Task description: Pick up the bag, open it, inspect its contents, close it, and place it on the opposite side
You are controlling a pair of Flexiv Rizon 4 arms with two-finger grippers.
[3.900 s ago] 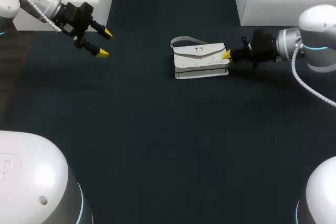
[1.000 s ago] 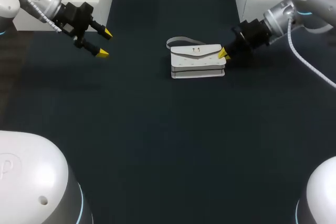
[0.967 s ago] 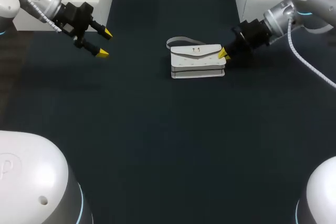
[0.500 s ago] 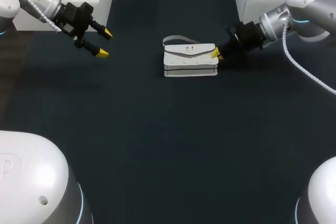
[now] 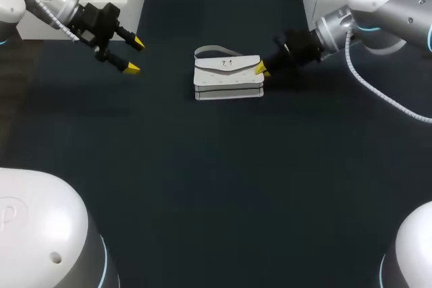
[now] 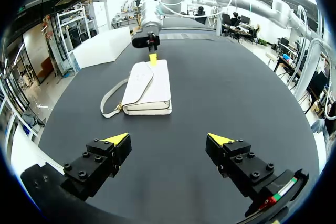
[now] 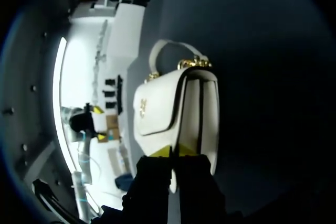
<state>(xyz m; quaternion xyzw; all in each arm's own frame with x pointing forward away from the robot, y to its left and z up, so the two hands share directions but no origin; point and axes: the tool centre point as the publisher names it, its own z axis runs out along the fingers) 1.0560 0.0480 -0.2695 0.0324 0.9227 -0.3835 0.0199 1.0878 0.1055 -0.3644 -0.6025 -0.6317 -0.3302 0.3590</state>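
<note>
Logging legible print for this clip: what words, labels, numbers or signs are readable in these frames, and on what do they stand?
No text can be read.
bag: plain white, with only a metal clasp on its flap; no lettering shows.
left gripper and right gripper: no legible markings.
robot base: a faint embossed mark, too faint to read.
</note>
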